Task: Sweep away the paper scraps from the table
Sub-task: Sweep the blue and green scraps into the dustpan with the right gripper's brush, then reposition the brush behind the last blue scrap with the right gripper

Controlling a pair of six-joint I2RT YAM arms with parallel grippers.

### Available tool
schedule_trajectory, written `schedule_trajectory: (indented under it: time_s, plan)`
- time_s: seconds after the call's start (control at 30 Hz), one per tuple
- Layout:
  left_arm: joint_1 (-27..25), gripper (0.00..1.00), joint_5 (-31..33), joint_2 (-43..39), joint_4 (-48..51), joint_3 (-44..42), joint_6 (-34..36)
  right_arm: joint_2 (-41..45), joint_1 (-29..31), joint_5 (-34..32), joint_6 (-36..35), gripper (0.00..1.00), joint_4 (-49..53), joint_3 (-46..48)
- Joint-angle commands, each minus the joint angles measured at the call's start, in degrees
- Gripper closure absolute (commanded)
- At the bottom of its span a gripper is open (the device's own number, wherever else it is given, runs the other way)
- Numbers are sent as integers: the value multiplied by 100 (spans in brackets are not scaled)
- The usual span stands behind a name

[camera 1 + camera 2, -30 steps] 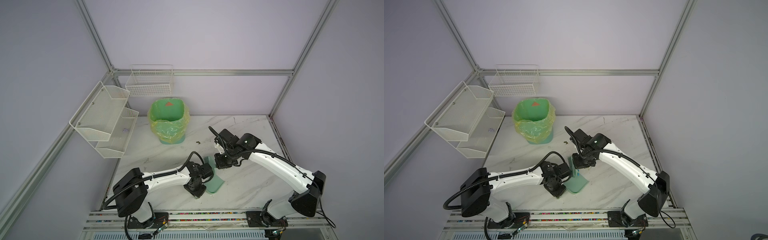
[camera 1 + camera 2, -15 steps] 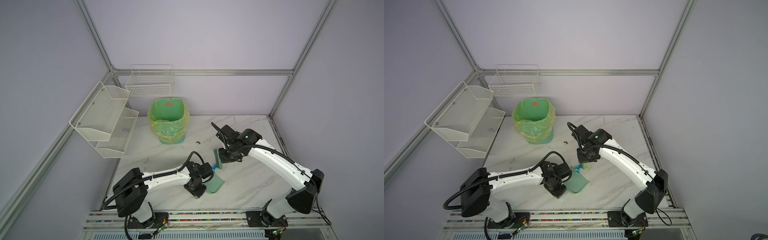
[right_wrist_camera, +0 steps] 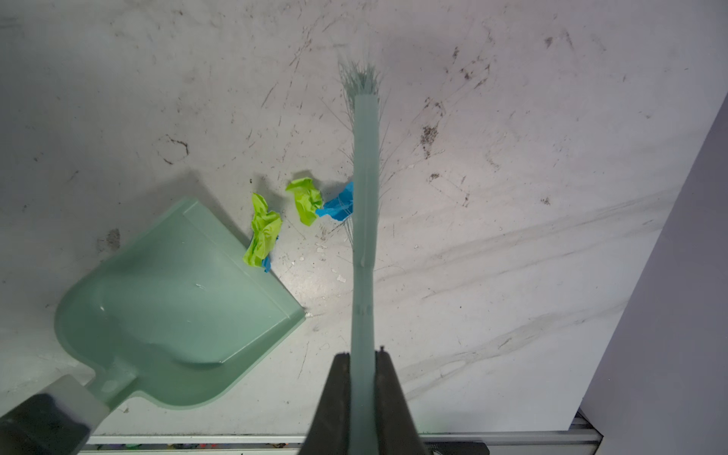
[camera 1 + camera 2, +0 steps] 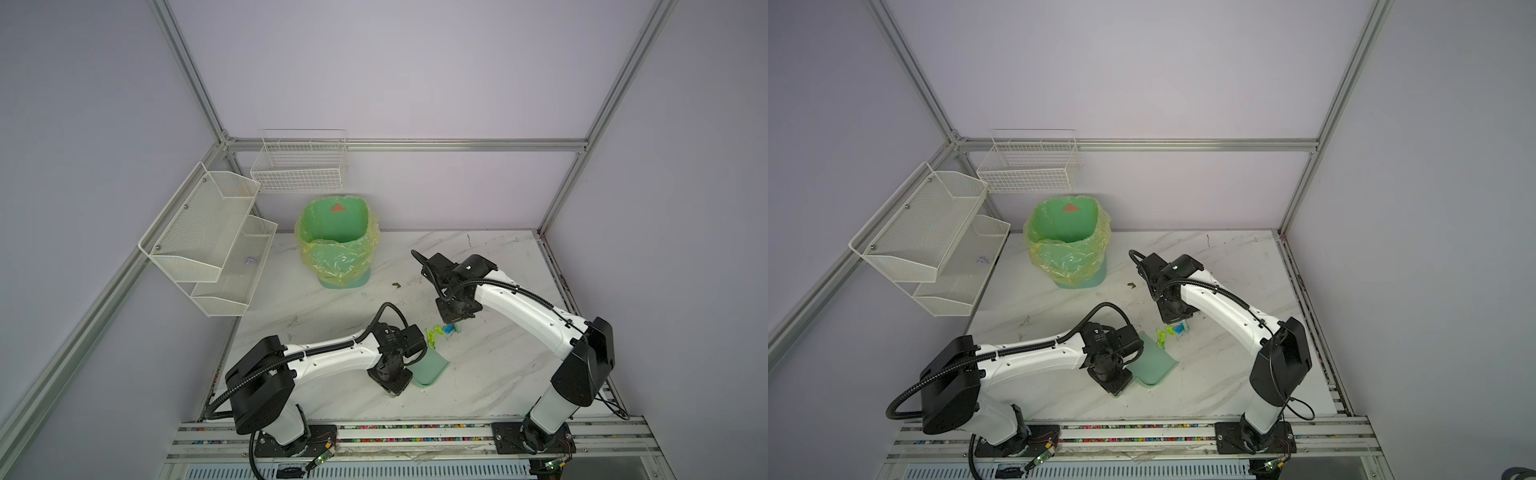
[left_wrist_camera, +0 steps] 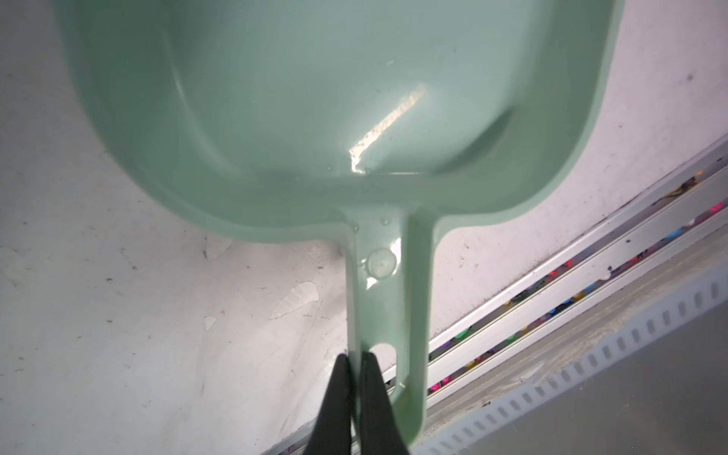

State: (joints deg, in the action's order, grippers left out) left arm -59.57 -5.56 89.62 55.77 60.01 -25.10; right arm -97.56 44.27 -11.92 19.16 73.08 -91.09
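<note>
My left gripper (image 5: 356,356) clamps the mint plastic dustpan (image 5: 315,98) as backstop; right gripper (image 3: 362,354) clamps the mint brush (image 3: 366,177) behind blue-and-lime paper scraps (image 3: 266,230).

The paper scraps (image 3: 305,199) are yellow-green and blue, the table (image 3: 512,197) grey-veined white, the dustpan (image 3: 177,307) mint green.

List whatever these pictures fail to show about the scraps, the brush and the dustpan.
- Left wrist view: dustpan front lip cut off by the frame edge.
- Right wrist view: brush covers part of a blue scrap.
- Both top views: paper scraps too small to count.
</note>
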Motion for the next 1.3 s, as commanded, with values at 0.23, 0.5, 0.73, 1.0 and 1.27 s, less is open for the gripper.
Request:
schedule_trajectory:
  time_s: [0.23,0.5,0.73,1.0,1.27]
  plan:
    - [196,100,82,-72,39,136,5,634,662,1939,-449,100,-103,-118]
    - [306,100,53,-33,43,136,58,1125,654,1689,150,100,43,-166]
    - [332,100,140,-102,-8,112,16,1050,649,1401,277,100,103,73]
    - [362,100,297,-279,-55,101,-56,923,653,465,506,100,382,111]
    - [483,100,258,-301,-110,333,-83,872,754,678,446,100,102,421]
